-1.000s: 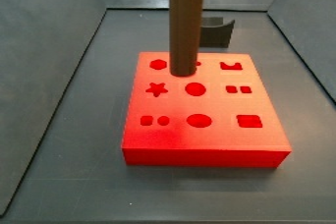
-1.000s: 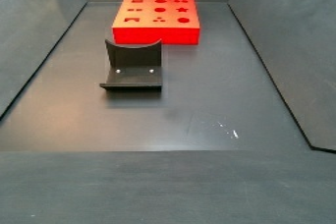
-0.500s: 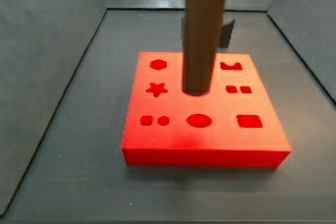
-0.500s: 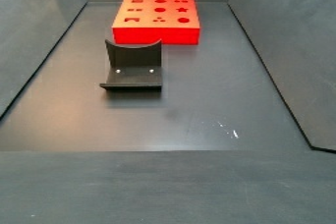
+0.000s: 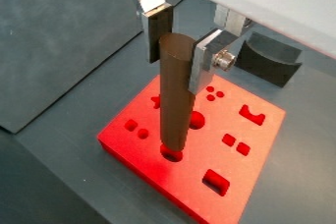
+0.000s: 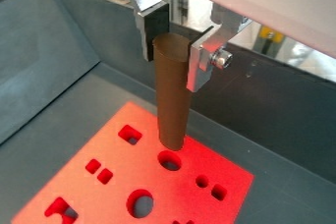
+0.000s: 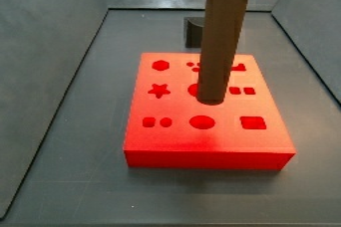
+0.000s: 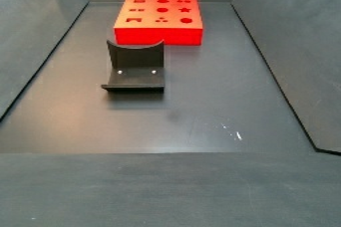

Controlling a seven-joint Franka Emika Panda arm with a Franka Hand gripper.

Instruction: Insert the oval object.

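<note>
My gripper is shut on the top of the oval object, a tall smooth brown rod held upright; the gripper also shows in a wrist view. The rod's lower end hangs just over the oval hole in the front row of the red block. In a side view the rod stands over the middle of the red block, ending a little above the oval hole. In a side view the red block and dark fixture show, with just the rod's tip at the top edge; the gripper is out of frame.
The dark fixture stands on the grey floor in front of the block in a side view and behind it in a side view. The block has several other shaped holes. Grey walls enclose the floor.
The rod has moved a little across the block, to over the front middle near the oval hole. The block and fixture have not moved.
</note>
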